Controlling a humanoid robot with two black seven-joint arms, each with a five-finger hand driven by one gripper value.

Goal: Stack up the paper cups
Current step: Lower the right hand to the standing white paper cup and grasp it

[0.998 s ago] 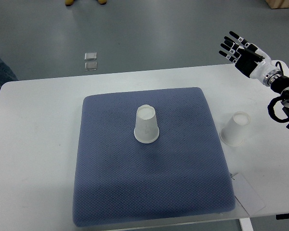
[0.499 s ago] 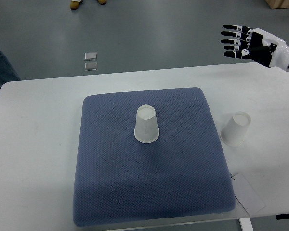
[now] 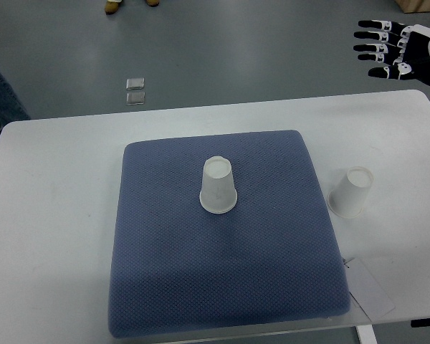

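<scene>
Up past the far right corner of the white table (image 3: pixel 57 215), the right hand (image 3: pixel 401 51) with fingers spread and empty has moved away from both upside-down white paper cups, one (image 3: pixel 218 185) on the blue mat (image 3: pixel 165 287), one (image 3: pixel 350 192) beside it, so stacking hasn't begun.

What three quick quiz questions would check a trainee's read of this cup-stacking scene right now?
1. True or false: the cup on the pad stands upside down on the blue pad.
2. Where is the second cup? A) on the pad B) on the bare table, right of the pad C) in the right hand
3. Fill in: the right hand's fingers are ____ and hold nothing.

Key: 1 true; 2 B; 3 spread
</scene>
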